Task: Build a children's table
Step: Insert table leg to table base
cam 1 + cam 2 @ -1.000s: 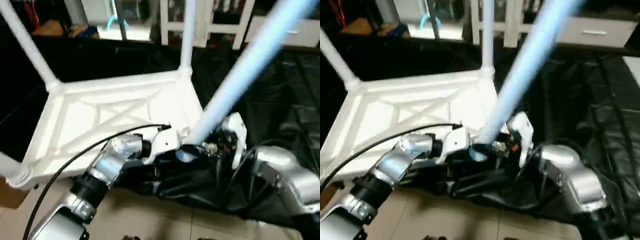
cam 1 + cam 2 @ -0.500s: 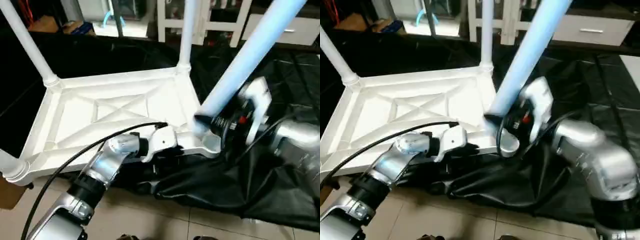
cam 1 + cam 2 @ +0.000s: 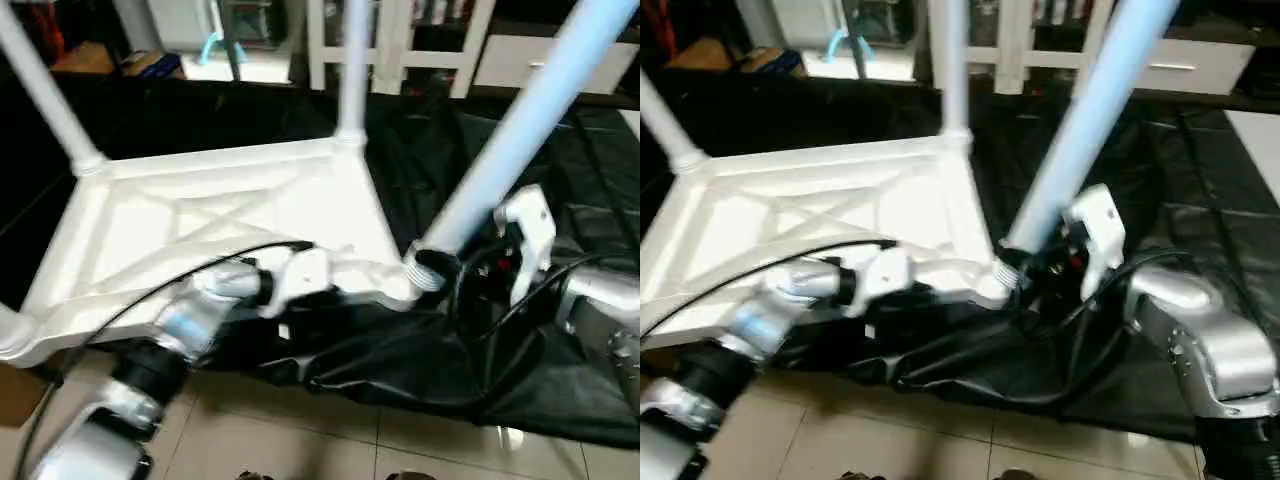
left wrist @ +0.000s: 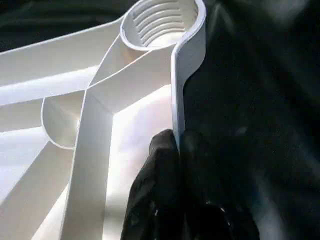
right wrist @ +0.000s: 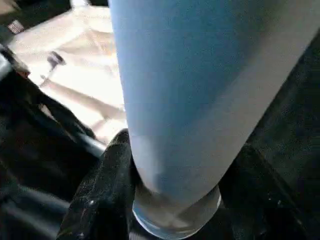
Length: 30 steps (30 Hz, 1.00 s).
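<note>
Both head views look forward and down from above the forearms, sharing the table top [image 3: 220, 215]. Each wrist view looks along its own fingers (very close in).

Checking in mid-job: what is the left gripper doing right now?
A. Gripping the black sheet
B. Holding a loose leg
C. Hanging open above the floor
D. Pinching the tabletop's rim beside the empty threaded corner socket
D: the left gripper has its black fingers shut on the thin rim of the tabletop, just along from the empty threaded socket.
</note>
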Available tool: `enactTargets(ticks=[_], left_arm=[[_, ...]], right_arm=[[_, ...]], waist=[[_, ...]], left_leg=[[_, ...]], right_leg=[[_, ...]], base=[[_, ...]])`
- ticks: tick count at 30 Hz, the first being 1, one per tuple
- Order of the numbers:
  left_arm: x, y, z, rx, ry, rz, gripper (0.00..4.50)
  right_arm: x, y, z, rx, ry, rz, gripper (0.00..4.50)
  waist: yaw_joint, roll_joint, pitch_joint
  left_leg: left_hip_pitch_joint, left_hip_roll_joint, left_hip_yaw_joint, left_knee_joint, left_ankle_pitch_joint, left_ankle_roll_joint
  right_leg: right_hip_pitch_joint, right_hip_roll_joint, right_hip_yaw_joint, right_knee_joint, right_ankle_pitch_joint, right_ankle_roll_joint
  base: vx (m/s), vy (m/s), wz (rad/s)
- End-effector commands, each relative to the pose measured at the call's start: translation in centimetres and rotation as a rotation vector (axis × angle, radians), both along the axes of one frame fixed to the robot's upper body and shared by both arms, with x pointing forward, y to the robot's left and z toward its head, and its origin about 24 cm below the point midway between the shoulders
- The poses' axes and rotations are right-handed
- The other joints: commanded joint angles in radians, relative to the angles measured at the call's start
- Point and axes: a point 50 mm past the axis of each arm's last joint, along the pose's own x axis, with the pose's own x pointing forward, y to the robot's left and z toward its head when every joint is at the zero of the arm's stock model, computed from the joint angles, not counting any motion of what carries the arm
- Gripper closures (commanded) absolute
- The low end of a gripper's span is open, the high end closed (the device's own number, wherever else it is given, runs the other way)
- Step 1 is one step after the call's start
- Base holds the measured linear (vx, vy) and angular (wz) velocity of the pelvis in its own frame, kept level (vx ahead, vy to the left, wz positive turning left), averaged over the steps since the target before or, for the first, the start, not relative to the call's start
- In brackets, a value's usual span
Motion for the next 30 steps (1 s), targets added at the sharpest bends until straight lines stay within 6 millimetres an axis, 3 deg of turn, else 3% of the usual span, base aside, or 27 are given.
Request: enactTargets(ticks=[1,3,4,6,7,8,10,11,16,17,18,19,20,22,23,30], left_arm=[[-0.5,3.4,-1.9,0.101,0.083,0.134,4.5],[-0.7,3.9,-1.7,0.09,0.086,0.138,4.5],[-0.9,3.9,-1.7,0.088,0.087,0.133,4.5],[-1.8,3.9,-1.6,0.072,0.102,0.085,4.5],[-2.3,3.5,-1.7,0.044,0.125,0.063,4.5],[-2.5,2.9,-1.7,0.025,0.124,0.049,4.5],[-2.6,2.4,-1.8,0.008,0.12,0.04,4.5],[-2.5,1.9,-1.8,-0.006,0.117,0.041,4.5],[-3.0,0.9,-1.8,-0.017,0.13,0.027,4.5],[-3.1,0.8,-1.9,-0.017,0.129,0.031,4.5],[-3.2,0.8,-1.9,-0.017,0.128,0.033,4.5],[-3.2,0.8,-1.9,-0.021,0.125,0.038,4.5],[-3.3,0.8,-1.8,-0.028,0.123,0.041,4.5],[-3.3,0.7,-1.8,-0.034,0.123,0.043,4.5],[-3.4,0.7,-1.7,-0.035,0.122,0.042,4.5],[-3.7,0.9,-1.6,-0.019,0.128,0.023,4.5]], right_arm=[[0.5,-0.2,0.2,-0.009,-0.034,0.013,2.59],[1.0,-0.3,-0.1,-0.019,-0.04,0.021,2.59],[1.1,-0.3,-0.1,-0.02,-0.044,0.025,2.59],[2.2,0.1,-0.3,-0.019,-0.068,0.038,2.59],[2.8,0.7,-0.3,0.004,-0.071,0.058,2.59],[3.1,1.2,-0.5,-0.003,-0.073,0.089,2.59],[3.4,1.8,-0.8,-0.013,-0.073,0.122,2.59],[3.6,2.2,-1.1,-0.018,-0.069,0.148,2.59],[5.2,4.9,-1.2,-0.017,-0.127,0.244,2.59],[5.5,5.6,-0.8,0.0,-0.146,0.269,2.59],[5.6,6.1,-0.6,0.01,-0.158,0.288,2.59],[5.7,6.6,-0.4,0.008,-0.169,0.313,2.59],[5.7,6.9,-0.5,0.0,-0.172,0.341,2.59],[5.6,7.3,-0.8,-0.025,-0.176,0.382,2.59],[5.6,7.4,-1.1,-0.038,-0.174,0.399,2.59],[5.1,7.7,-2.2,-0.082,-0.161,0.492,2.59]], waist=[[0.005,-0.03,-0.06],[-0.001,-0.029,-0.061],[-0.002,-0.034,-0.063],[-0.015,-0.036,-0.062],[-0.012,-0.045,-0.064],[-0.011,-0.053,-0.065],[-0.003,-0.043,-0.07],[-0.003,-0.054,-0.07],[0.016,-0.052,-0.07],[0.015,-0.07,-0.067],[0.018,-0.065,-0.068],[0.016,-0.075,-0.064],[0.018,-0.079,-0.064],[0.022,-0.074,-0.061],[0.022,-0.078,-0.059],[0.027,-0.083,-0.051]], left_leg=[[0.0,0.008,-0.01,-0.057,-0.205,0.042],[0.004,0.008,-0.01,-0.056,-0.214,0.04],[0.004,0.009,-0.01,-0.056,-0.213,0.039],[-0.007,0.007,-0.014,-0.058,-0.206,0.046],[0.005,0.009,-0.008,-0.054,-0.201,0.055],[0.006,0.01,-0.006,-0.052,-0.192,0.06],[0.014,0.013,-0.004,-0.049,-0.165,0.069],[0.01,0.013,-0.002,-0.048,-0.139,0.084],[0.016,0.016,0.001,-0.045,-0.119,0.1],[0.008,0.014,0.001,-0.044,-0.108,0.109],[0.009,0.014,0.0,-0.045,-0.105,0.111],[0.01,0.016,0.002,-0.044,-0.101,0.117],[0.008,0.016,0.002,-0.042,-0.099,0.119],[0.01,0.017,0.001,-0.043,-0.098,0.118],[0.011,0.017,0.003,-0.044,-0.101,0.115],[0.012,0.018,0.001,-0.05,-0.163,0.083]], right_leg=[[0.053,-0.028,0.012,-0.07,-0.176,-0.229],[0.05,-0.029,0.013,-0.073,-0.216,-0.221],[0.051,-0.03,0.012,-0.072,-0.216,-0.223],[0.052,-0.031,0.008,-0.069,-0.241,-0.219],[0.041,-0.03,0.012,-0.073,-0.24,-0.219],[0.041,-0.028,0.014,-0.071,-0.221,-0.226],[0.038,-0.025,0.014,-0.062,-0.138,-0.253],[0.04,-0.022,0.014,-0.054,-0.071,-0.271],[0.038,-0.022,0.014,-0.044,0.009,-0.301],[0.042,-0.022,0.015,-0.04,0.023,-0.302],[0.041,-0.024,0.015,-0.039,0.02,-0.302],[0.036,-0.021,0.016,-0.039,0.025,-0.298],[0.038,-0.022,0.016,-0.036,0.025,-0.297],[0.034,-0.022,0.017,-0.036,0.021,-0.291],[0.032,-0.02,0.016,-0.038,0.02,-0.289],[0.03,-0.021,0.018,-0.042,-0.017,-0.281]], base=[[0.0,0.0,0.0],[0.0,0.0,0.0],[0.0,0.0,0.0],[0.0,0.0,0.0],[0.0,0.0,0.0],[0.0,0.0,0.0],[0.0,0.0,0.0],[0.0,0.0,0.0],[0.0,0.0,0.0],[0.0,0.0,0.0],[0.0,0.0,0.0],[0.0,0.0,0.0],[0.0,0.0,0.0],[0.0,0.0,0.0],[0.0,0.0,0.0],[0.0,0.0,0.0]])
